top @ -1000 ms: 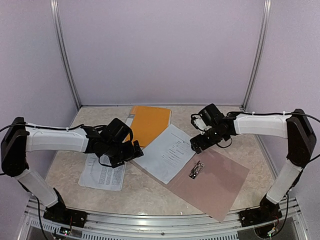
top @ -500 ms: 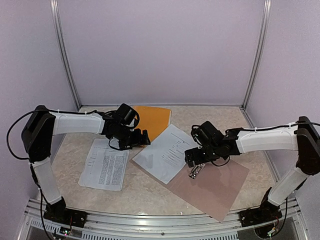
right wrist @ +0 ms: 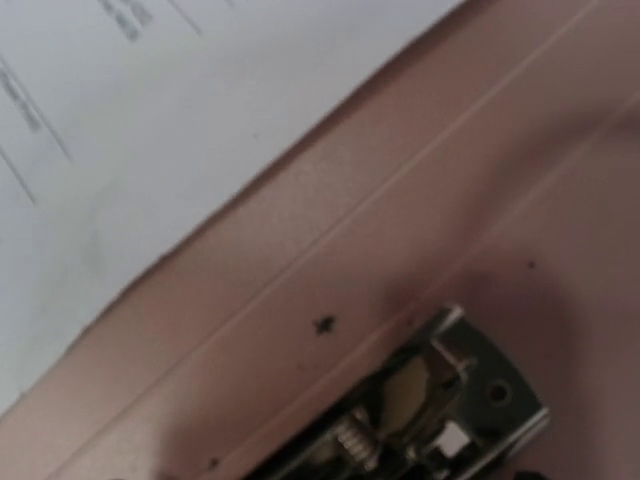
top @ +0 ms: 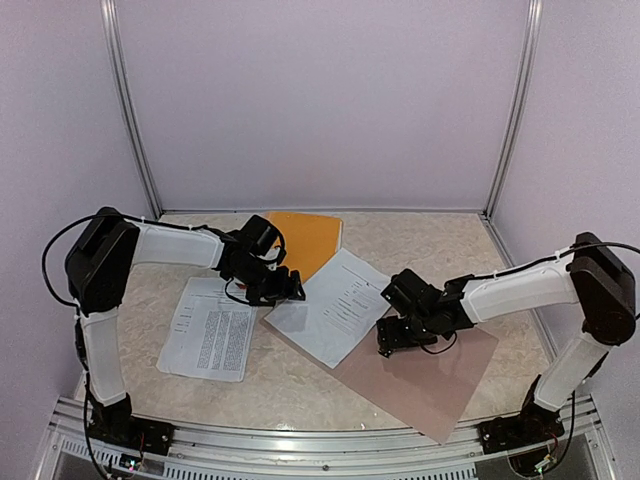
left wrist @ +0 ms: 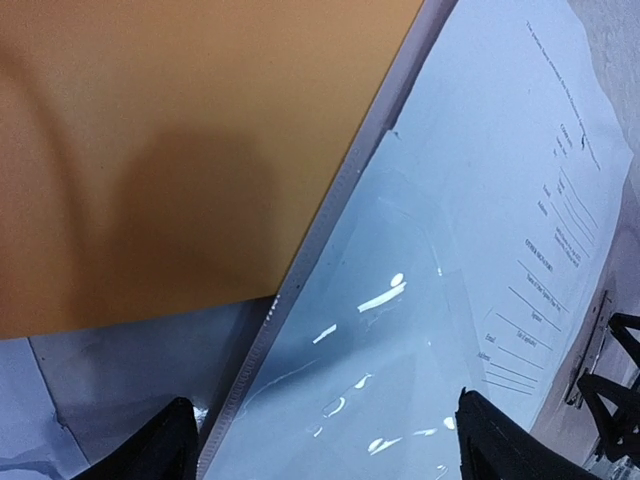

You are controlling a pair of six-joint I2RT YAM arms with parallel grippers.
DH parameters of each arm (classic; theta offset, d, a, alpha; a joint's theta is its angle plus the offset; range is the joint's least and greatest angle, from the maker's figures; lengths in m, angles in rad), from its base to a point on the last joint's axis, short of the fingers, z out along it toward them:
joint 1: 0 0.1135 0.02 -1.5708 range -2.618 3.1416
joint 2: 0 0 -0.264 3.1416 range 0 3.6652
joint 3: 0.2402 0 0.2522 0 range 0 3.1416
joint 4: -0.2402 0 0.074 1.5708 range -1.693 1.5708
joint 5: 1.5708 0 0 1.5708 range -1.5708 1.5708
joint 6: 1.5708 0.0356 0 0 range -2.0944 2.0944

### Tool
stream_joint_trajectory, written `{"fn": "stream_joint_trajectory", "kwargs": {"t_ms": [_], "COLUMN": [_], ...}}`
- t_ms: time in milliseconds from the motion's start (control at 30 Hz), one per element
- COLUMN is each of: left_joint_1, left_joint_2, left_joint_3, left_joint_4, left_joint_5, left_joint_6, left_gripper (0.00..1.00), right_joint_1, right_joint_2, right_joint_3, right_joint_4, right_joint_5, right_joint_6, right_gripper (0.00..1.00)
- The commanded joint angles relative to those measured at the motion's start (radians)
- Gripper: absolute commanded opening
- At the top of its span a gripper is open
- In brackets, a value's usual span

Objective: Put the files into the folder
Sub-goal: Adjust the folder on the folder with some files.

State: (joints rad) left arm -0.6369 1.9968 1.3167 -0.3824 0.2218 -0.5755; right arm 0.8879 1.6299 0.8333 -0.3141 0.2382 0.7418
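Note:
A white printed sheet in a clear plastic sleeve (top: 335, 305) lies at the table's middle, partly over the taupe folder (top: 430, 375). A second densely printed sheet (top: 210, 340) lies at the left. My left gripper (top: 290, 290) is open, low over the sleeve's upper left edge; in the left wrist view its fingertips (left wrist: 175, 445) straddle the glossy sleeve (left wrist: 400, 330). My right gripper (top: 388, 340) sits right over the folder's metal clip (right wrist: 440, 410). Its fingers do not show in the right wrist view.
An orange cover (top: 300, 245) lies at the back, its corner under the sleeve's edge; it also shows in the left wrist view (left wrist: 190, 130). Metal frame posts stand at the back corners and a rail (top: 300, 440) runs along the near edge.
My left gripper has moved right and away from the left sheet to the sleeve's edge. My right gripper has come down and nearer, onto the folder's clip.

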Motion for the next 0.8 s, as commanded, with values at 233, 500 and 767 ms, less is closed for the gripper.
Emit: {"fn": "stream_joint_trajectory", "kwargs": {"t_ms": [233, 500, 767], "left_joint_1": [-0.019, -0.088, -0.144], "left_joint_2": [-0.021, -0.103, -0.149], "left_joint_3": [-0.139, -0.215, -0.247], "left_joint_4": [0.088, 0.094, 0.064], "left_joint_5": [0.107, 0.067, 0.031], "left_joint_6": [-0.025, -0.052, -0.085], "left_gripper": [0.76, 0.74, 0.74], "right_joint_1": [0.02, 0.019, -0.013], "right_joint_2": [0.079, 0.105, 0.135], "right_joint_3": [0.01, 0.061, 0.076], "right_joint_4": [0.004, -0.087, -0.131], "right_joint_5": [-0.006, 0.037, 0.035], "right_joint_6": [0.019, -0.077, -0.159], "right_gripper": [0.59, 0.48, 0.38]}}
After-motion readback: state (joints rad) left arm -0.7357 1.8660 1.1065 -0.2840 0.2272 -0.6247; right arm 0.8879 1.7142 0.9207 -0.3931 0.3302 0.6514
